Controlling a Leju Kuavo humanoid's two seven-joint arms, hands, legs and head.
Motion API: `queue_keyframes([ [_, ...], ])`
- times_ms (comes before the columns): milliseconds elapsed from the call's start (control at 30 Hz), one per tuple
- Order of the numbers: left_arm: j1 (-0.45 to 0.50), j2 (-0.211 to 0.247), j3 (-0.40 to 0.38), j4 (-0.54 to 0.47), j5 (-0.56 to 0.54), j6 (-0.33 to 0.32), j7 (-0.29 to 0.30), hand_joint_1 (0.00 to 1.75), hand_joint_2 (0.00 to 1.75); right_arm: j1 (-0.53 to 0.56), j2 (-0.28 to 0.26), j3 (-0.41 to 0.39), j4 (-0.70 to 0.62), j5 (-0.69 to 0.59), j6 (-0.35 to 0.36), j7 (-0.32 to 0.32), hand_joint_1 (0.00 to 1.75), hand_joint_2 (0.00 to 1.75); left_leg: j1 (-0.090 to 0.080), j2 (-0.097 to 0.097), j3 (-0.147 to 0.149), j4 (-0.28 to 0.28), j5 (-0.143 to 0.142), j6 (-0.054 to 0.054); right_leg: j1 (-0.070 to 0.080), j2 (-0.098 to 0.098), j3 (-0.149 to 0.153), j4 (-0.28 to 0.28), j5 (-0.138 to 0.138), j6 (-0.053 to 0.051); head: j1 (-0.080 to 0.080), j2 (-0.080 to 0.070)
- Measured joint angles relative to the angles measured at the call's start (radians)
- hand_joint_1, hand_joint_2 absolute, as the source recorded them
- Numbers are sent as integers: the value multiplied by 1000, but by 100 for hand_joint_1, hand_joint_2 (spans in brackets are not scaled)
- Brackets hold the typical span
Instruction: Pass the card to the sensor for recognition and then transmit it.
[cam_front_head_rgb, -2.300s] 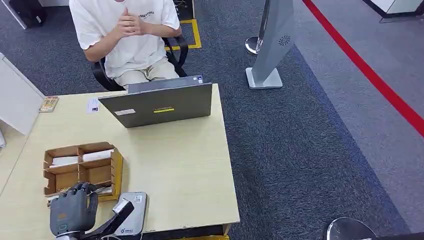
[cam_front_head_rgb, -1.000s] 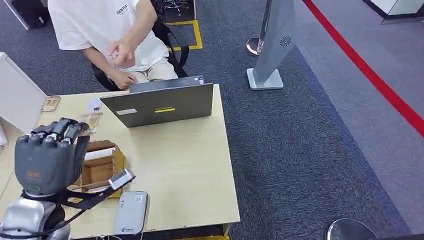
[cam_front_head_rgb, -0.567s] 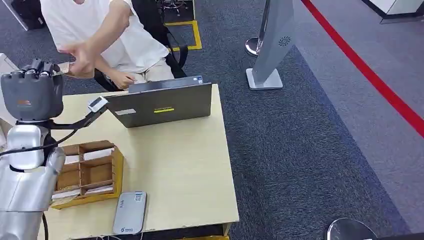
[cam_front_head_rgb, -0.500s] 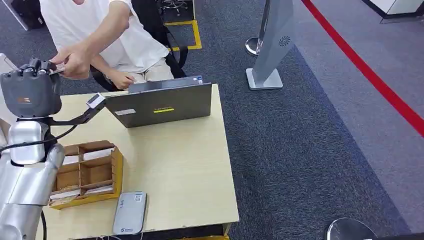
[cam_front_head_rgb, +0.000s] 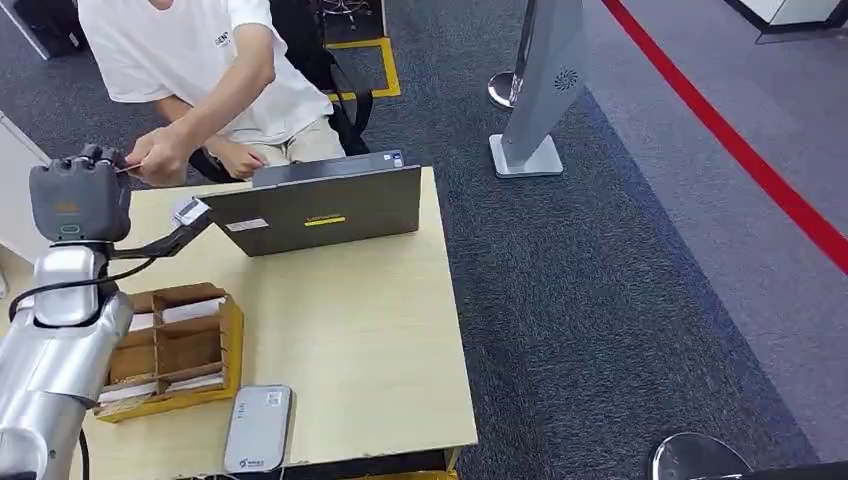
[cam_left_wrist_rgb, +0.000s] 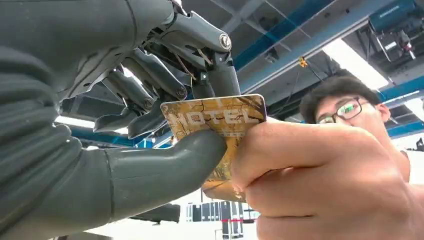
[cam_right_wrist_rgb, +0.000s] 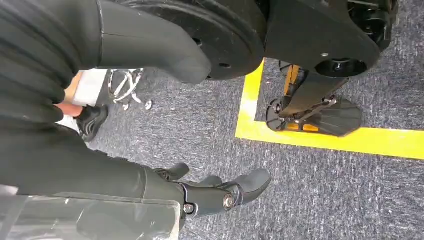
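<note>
Card (cam_left_wrist_rgb: 220, 120) (gold) above wooden table (cam_front_head_rgb: 370, 330)

Grey laptop (cam_front_head_rgb: 318, 207) at the bench's (cam_front_head_rgb: 370, 330) far edge, cardboard divided box (cam_front_head_rgb: 170, 352) near its left side, seated person (cam_front_head_rgb: 215, 70) behind the laptop

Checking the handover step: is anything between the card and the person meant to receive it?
Nothing visible. The left hand pinches the card, and the person's hand already grips its other end, beside the laptop.
</note>
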Motion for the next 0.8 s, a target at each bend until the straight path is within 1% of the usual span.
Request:
queue_keyframes([
  [167,-4,-1,0,14,0,0,0,175,175,0,0,0,0,0,0,2,0,175,0,1,0,0,-1,0,0,1,-1,0,0,0,0,0],
  [200,-4,-1,1,17,0,1,-3,0,175,1,0,0,0,1,0,3,0,175,0,1,0,0,-1,0,0,1,-1,0,0,0,0,0],
  [267,-3,-1,4,17,0,1,-13,0,175,4,0,0,1,2,0,3,0,175,0,2,0,0,-1,0,0,1,-1,0,0,0,0,0],
  [400,2,0,26,14,8,2,-53,0,175,9,0,0,1,3,-3,2,0,175,0,1,0,-1,-1,0,0,0,-1,0,0,0,0,0],
  [500,28,0,43,-29,17,2,-84,0,175,10,0,0,1,3,-7,1,0,175,0,1,0,-1,0,0,0,0,0,0,0,0,0,0],
  [567,66,-4,48,-97,45,-23,-109,0,175,11,1,0,1,2,-10,1,0,175,0,1,0,-1,0,0,0,0,0,0,0,0,0,0],
  [667,145,-12,49,-260,87,-112,-134,0,175,16,1,0,1,-7,-10,2,0,175,0,1,0,-1,0,0,0,0,0,0,0,0,0,0],
  [733,200,-17,49,-384,98,-159,-135,0,175,18,1,0,1,-12,-11,1,0,175,0,2,0,-1,-1,0,0,1,0,0,0,0,0,0],
  [800,234,-18,49,-467,103,-177,-133,0,175,21,1,0,1,-14,-11,0,0,175,0,1,0,-1,-1,0,0,0,0,0,0,0,0,0],
])
